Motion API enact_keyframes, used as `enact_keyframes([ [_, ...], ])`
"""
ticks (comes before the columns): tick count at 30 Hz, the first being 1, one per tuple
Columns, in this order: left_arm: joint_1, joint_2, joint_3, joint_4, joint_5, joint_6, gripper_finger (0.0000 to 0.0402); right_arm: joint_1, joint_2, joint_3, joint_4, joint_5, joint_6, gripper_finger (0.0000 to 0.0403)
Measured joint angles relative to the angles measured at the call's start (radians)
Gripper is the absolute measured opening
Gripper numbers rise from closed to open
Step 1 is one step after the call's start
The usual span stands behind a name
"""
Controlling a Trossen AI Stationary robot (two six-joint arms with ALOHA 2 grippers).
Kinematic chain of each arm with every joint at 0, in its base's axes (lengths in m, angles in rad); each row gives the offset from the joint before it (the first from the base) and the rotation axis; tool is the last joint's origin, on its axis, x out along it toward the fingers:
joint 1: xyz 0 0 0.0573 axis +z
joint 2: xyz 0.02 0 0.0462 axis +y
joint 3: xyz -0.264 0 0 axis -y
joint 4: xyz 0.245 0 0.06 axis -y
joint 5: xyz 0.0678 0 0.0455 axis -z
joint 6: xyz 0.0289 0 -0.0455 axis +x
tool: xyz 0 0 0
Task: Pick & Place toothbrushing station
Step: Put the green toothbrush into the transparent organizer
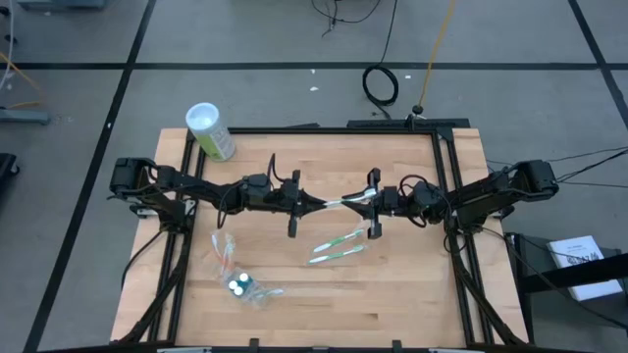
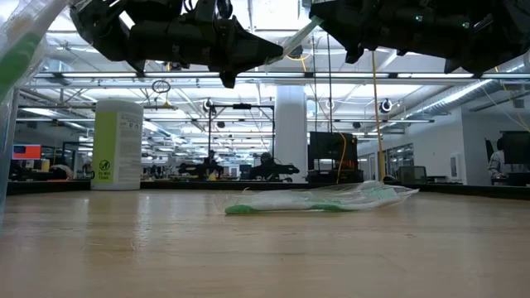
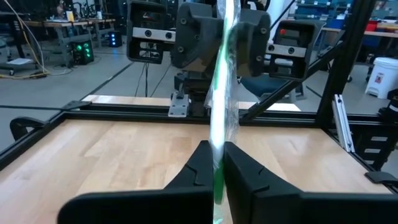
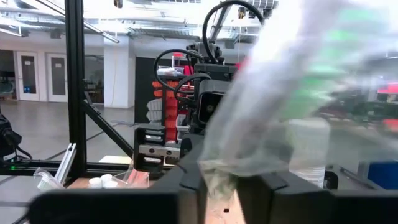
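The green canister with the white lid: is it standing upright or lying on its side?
Upright. In the low view the green canister stands on its base at the table's far edge; the high view shows its round white lid facing up.

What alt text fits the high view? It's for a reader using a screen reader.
Over a wooden table, the left hand and right hand meet, both gripping one wrapped toothbrush. Two toothbrushes, white-capped tubes and a green canister lie around.
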Motion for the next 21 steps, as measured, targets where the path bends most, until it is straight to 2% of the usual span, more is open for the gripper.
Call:
enact_keyframes([
  [4,-0.001,0.000,0.000,0.000,0.001,-0.002,0.0009,0.000,0.000,0.000,0.003,0.004,-0.003,0.0017],
  [9,-0.001,0.000,0.000,0.000,0.001,-0.045,0.0036,0.000,-0.001,0.000,-0.001,0.004,0.000,0.0018],
  [12,-0.001,0.000,0.003,-0.004,-0.009,-0.129,0.0052,-0.001,-0.027,0.000,-0.061,0.004,0.016,0.0017],
  [16,0.002,-0.009,0.011,-0.029,-0.033,-0.175,0.0085,-0.030,-0.084,0.000,-0.243,0.001,0.059,0.0017],
  [21,-0.002,-0.008,0.078,-0.054,-0.028,-0.182,0.0160,-0.048,-0.124,0.068,-0.547,-0.001,0.079,0.0017],
])
